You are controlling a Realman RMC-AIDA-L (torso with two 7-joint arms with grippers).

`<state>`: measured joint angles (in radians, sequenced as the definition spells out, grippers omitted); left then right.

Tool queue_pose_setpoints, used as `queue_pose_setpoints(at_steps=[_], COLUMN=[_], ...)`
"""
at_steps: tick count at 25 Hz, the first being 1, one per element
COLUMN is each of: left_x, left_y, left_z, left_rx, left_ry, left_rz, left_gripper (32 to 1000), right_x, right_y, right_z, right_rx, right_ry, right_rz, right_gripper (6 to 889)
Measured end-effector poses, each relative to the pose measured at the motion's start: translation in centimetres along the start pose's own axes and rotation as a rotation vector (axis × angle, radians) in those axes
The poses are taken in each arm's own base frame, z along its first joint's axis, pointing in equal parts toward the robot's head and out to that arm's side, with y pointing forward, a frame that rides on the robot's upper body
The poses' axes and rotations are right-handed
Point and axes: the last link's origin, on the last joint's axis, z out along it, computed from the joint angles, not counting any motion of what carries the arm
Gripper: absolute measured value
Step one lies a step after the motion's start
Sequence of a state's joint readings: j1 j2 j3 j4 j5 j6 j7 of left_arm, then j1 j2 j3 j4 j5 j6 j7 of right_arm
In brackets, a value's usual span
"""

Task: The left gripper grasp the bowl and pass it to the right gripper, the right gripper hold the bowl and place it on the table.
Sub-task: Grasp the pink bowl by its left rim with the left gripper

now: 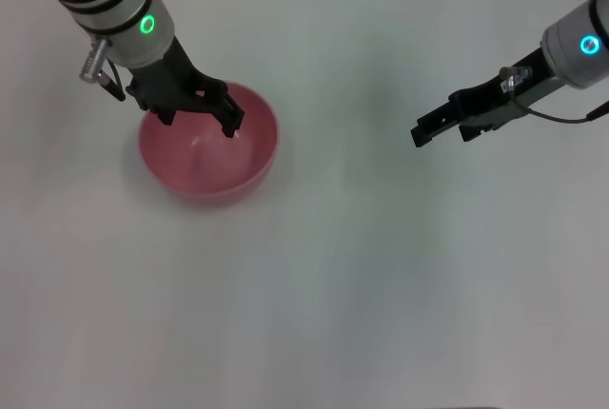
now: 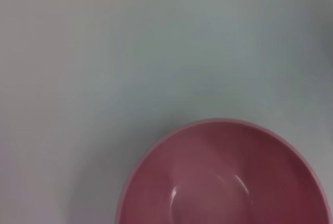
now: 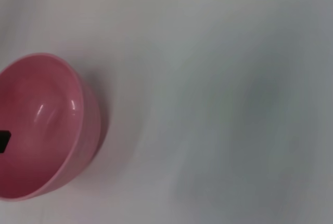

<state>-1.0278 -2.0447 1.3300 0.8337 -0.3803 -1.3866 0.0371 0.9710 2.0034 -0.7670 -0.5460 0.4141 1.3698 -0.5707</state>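
Note:
The pink bowl [image 1: 211, 160] stands upright on the white table [image 1: 362, 266], left of the middle. My left gripper [image 1: 199, 122] hangs over the bowl's far rim and is open. One of its fingers [image 1: 231, 122] reaches inside the bowl, and the other sits near the far left rim. The left wrist view shows the bowl [image 2: 223, 177] close below, with no fingers in sight. My right gripper [image 1: 442, 133] hovers open above the table, far to the right of the bowl and pointing toward it. Its wrist view shows the bowl [image 3: 41, 125] farther off.
The table [image 3: 234, 104] is bare white between the bowl and the right gripper and along the front. A wall edge runs along the back of the table.

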Motion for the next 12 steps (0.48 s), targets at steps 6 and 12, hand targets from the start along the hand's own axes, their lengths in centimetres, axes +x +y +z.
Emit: queue_pose_setpoints(at_steps=[6, 12], left_x=[0.05, 0.09], left_y=[0.02, 0.03], left_z=[-0.04, -0.07], left_rx=[0.0, 0.0], left_ry=[0.003, 0.005], left_rz=[0.0, 0.001], left_gripper=[875, 871], right_x=[0.0, 0.0], right_y=[0.0, 0.0], right_z=[0.0, 0.0], right_rx=[0.0, 0.0], right_ry=[0.0, 0.0], right_rz=[0.0, 0.0], right_gripper=[849, 848])
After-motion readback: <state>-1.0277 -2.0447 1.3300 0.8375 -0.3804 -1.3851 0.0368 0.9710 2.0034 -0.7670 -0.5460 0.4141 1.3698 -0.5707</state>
